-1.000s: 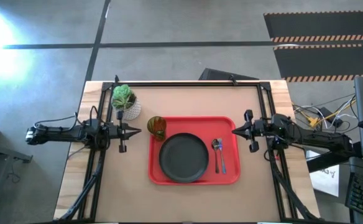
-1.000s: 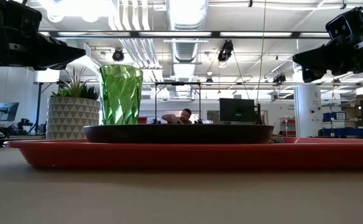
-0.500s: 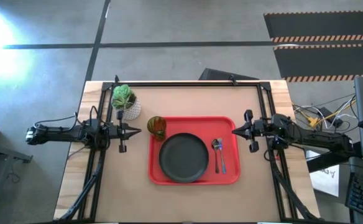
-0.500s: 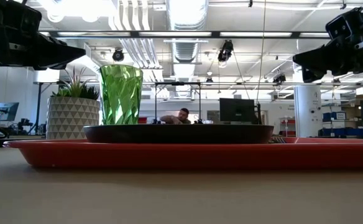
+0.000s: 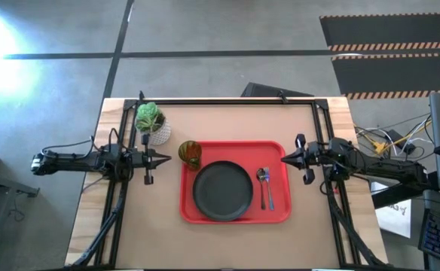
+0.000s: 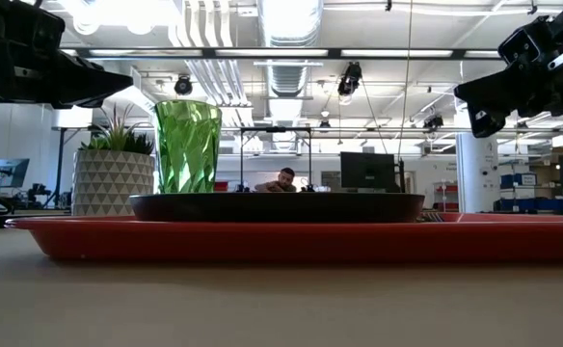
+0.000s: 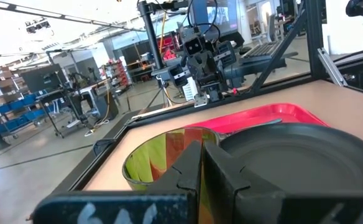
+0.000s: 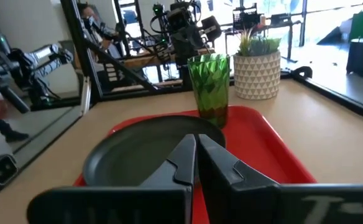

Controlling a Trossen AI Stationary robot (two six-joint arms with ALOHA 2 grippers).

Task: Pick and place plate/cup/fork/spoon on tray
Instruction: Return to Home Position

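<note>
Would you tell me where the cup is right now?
In the high view, the cup stands on the tray's far left corner, between the plant pot and the plate.

A glossy red plastic tray [image 5: 280, 211] is seen on a matt, wood-toned worktop [image 5: 227, 124]; the plate [image 5: 222, 190] is matt dark grey, the cup [image 6: 187, 145] translucent, ribbed green.

White potted plant [image 5: 151, 124] at table [image 5: 227, 237] back-left; person [image 6: 281, 180] far behind.
</note>
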